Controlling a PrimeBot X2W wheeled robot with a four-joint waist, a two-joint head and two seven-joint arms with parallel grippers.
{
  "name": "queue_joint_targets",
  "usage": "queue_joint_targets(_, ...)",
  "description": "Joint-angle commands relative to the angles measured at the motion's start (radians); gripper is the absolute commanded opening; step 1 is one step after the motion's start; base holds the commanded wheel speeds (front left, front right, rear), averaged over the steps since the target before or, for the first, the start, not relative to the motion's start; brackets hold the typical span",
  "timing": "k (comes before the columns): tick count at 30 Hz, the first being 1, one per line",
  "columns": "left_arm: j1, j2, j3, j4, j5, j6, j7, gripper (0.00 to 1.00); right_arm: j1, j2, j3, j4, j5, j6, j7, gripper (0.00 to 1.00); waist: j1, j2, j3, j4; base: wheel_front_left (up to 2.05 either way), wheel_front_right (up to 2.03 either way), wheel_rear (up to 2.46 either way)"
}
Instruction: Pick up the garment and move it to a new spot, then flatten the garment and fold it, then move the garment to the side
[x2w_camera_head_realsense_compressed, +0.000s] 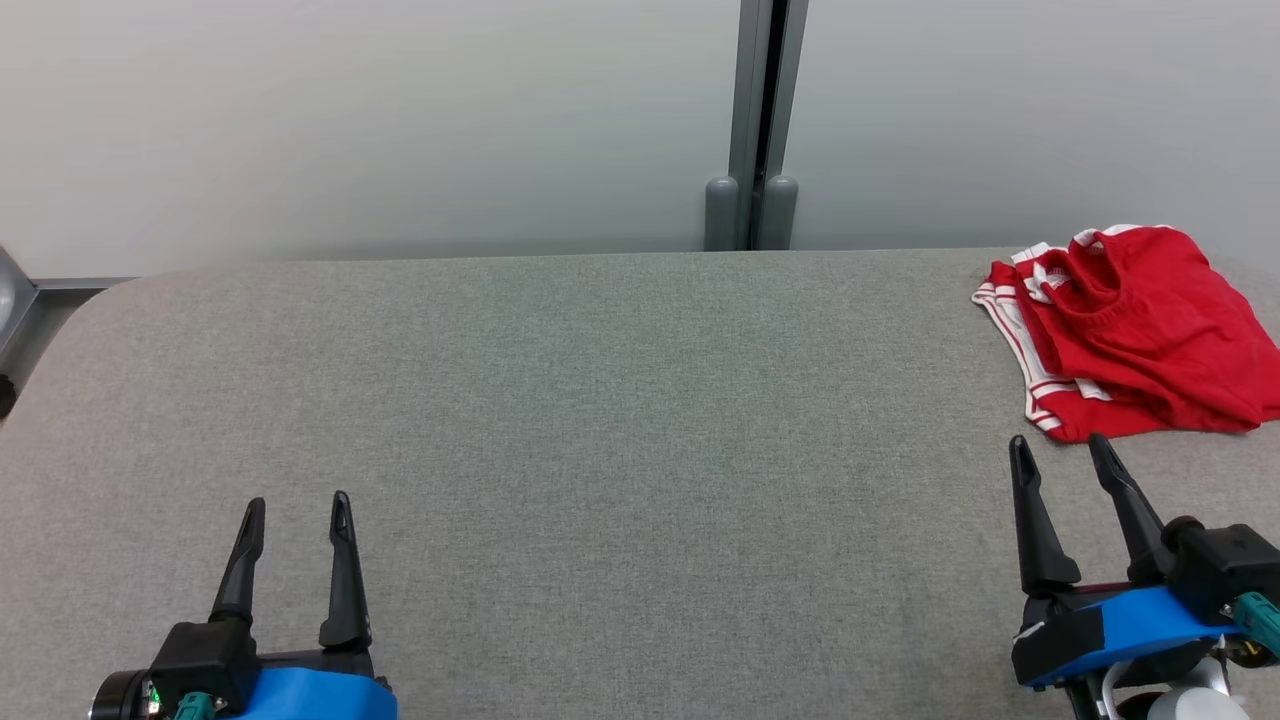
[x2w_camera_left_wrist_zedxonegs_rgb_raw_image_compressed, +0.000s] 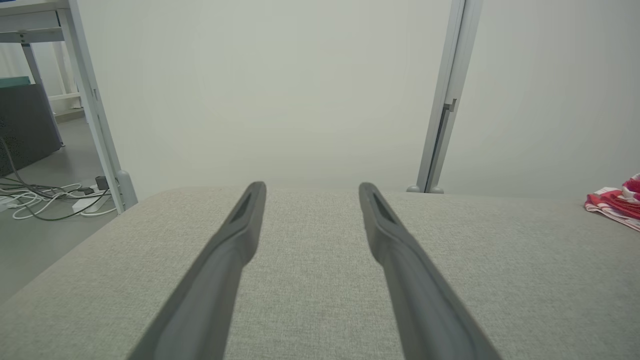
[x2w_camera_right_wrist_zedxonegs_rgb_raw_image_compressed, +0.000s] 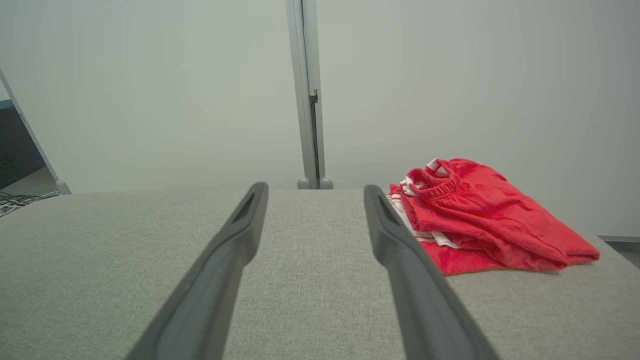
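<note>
I see the garment (x2w_camera_head_realsense_compressed: 1130, 330), red with white stripes, lying in a rumpled pile at the far right of the grey table (x2w_camera_head_realsense_compressed: 600, 400), near its back edge. Right gripper (x2w_camera_head_realsense_compressed: 1058, 441) sits just short of it: fingers spread, nothing between them, tips near the cloth's front edge but not touching. In the right wrist view the pile lies beyond and to the right of the right-hand finger (x2w_camera_right_wrist_zedxonegs_rgb_raw_image_compressed: 400, 260). Left gripper (x2w_camera_head_realsense_compressed: 299, 500) is well apart from it, over the near left of the table, fingers also spread and empty. In the left wrist view the garment is just a sliver at the right edge.
</note>
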Motion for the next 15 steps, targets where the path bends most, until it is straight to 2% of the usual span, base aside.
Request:
queue_joint_targets(1,-0.007,0.005,0.001,-0.001,-0.004,0.002,-0.002,1.00,0.014,0.004,-0.003,-0.006,-0.008,0.000,0.001,1.00,-0.0001,-0.0001,0.002,0.000,0.00,0.00,0.00)
queue_joint_targets(7,-0.016,0.013,-0.006,-0.001,-0.001,0.006,-0.002,1.00,0.018,0.006,-0.005,-0.002,-0.005,0.000,-0.004,1.00,-0.0001,-0.0001,0.006,0.002,0.00,0.00,0.00)
queue_joint_targets(8,-0.004,0.007,-0.007,0.002,0.000,0.003,0.000,0.00,0.002,0.003,-0.003,0.002,0.000,0.000,0.000,0.00,0.0000,-0.0001,0.007,0.002,0.00,0.00,0.00)
queue_joint_targets(12,0.007,-0.004,-0.005,0.038,-0.007,0.001,0.009,0.00,0.005,0.006,-0.002,0.040,0.009,0.000,0.005,0.00,0.0000,-0.0001,0.007,0.002,0.00,0.00,0.00)
queue_joint_targets(15,-0.002,-0.005,0.005,0.050,-0.059,-0.001,0.028,0.00,0.000,0.007,-0.008,0.053,0.062,0.000,0.018,0.00,0.0000,-0.0001,0.006,0.002,0.00,0.00,0.00)
